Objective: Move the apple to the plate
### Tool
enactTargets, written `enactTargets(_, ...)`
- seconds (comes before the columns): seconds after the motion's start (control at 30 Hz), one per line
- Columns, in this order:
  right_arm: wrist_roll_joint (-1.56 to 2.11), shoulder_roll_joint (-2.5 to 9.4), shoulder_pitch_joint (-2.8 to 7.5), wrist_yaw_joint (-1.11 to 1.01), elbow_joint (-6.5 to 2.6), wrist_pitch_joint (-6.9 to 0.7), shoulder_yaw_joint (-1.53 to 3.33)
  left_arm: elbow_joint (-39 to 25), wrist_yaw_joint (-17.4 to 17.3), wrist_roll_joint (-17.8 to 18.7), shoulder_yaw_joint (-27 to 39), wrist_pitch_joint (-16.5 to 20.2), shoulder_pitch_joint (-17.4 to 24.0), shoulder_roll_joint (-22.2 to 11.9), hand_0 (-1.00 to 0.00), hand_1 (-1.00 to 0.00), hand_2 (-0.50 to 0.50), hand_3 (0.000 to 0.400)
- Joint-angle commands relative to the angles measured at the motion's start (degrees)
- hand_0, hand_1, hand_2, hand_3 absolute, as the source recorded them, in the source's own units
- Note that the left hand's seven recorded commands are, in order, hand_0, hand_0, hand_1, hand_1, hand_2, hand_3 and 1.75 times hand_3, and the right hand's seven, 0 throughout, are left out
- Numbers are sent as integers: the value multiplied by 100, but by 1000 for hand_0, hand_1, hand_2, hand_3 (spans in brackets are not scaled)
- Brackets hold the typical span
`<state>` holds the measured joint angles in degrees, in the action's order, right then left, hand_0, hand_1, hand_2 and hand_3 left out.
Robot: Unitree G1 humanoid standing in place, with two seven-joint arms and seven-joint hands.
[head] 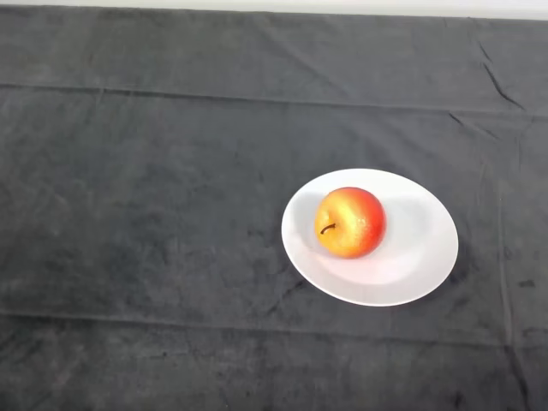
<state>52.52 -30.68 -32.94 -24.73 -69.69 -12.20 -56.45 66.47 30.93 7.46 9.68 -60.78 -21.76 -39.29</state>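
Note:
A red and yellow apple (349, 223) lies on a white plate (419, 257), a little left of the plate's middle. Its dark stem points toward the view's left. The plate sits on the dark cloth right of the table's centre.
The dark cloth (154, 214) covers the whole table, with creases running across it near the back and the front. A pale strip of the far edge (274, 7) shows along the top.

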Motion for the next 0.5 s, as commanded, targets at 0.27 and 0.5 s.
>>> enactTargets(0.27,85,-55,-62,10,72,63,-20,311,110,-364,84,200,-625,58,0,0,0,0)
enactTargets(0.5,85,-55,-63,9,71,64,-20,318,-45,-334,184,209,-606,35,0,0,0,0)
